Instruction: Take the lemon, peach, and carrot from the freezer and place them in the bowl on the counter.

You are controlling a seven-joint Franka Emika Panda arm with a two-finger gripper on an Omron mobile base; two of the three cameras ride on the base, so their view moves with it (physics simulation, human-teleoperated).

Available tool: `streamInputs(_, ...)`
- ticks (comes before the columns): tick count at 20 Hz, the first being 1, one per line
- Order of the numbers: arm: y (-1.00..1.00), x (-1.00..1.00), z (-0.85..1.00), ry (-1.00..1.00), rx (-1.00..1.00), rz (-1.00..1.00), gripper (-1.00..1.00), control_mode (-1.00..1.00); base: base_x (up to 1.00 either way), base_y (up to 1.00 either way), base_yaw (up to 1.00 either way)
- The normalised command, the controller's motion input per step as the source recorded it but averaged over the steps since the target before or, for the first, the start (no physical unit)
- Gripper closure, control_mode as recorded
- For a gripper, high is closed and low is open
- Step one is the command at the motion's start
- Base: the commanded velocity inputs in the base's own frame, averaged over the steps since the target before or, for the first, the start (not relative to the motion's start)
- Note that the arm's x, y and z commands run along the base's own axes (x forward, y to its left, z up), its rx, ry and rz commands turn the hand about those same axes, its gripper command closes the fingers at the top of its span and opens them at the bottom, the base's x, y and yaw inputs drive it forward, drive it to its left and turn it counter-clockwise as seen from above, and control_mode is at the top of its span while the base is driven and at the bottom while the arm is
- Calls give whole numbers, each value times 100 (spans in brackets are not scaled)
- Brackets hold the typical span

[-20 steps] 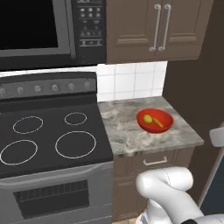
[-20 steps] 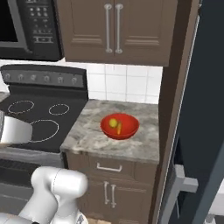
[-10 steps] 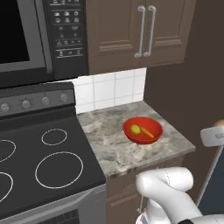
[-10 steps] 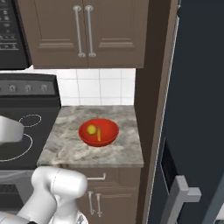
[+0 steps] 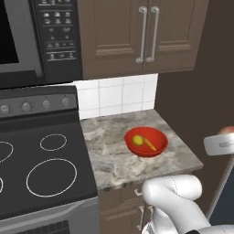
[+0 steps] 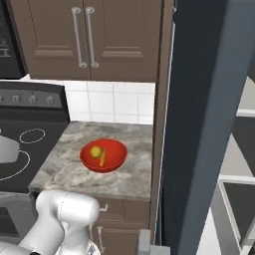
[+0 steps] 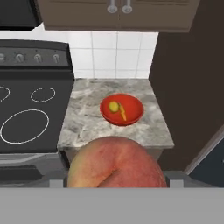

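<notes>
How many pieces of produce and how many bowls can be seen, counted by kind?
Lemon: 1, in the bowl
Carrot: 1, in the bowl
Peach: 1, close before the hand camera
Bowl: 1, red, on the counter
Total: 4

peach (image 7: 117, 162) bottom cropped (fingertips hidden), freezer (image 6: 209, 124) cropped

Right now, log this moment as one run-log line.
held: peach in gripper | bowl: lemon, carrot inside | bowl on counter | next: peach to bowl
</notes>
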Motion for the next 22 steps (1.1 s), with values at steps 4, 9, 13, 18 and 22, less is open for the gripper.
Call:
streamInputs(4,0,0,0,0,0,0,100,100,39,-53,25)
streamInputs(9,0,0,0,0,0,0,100,100,46,-15,15)
streamInputs(13,-5,85,-45,9,1,5,100,-100,0,0,0)
streamInputs(18,0,100,-90,11,0,0,100,-100,0,0,0)
streamInputs(22,-6,99,-99,12,0,0,100,-100,0,0,0)
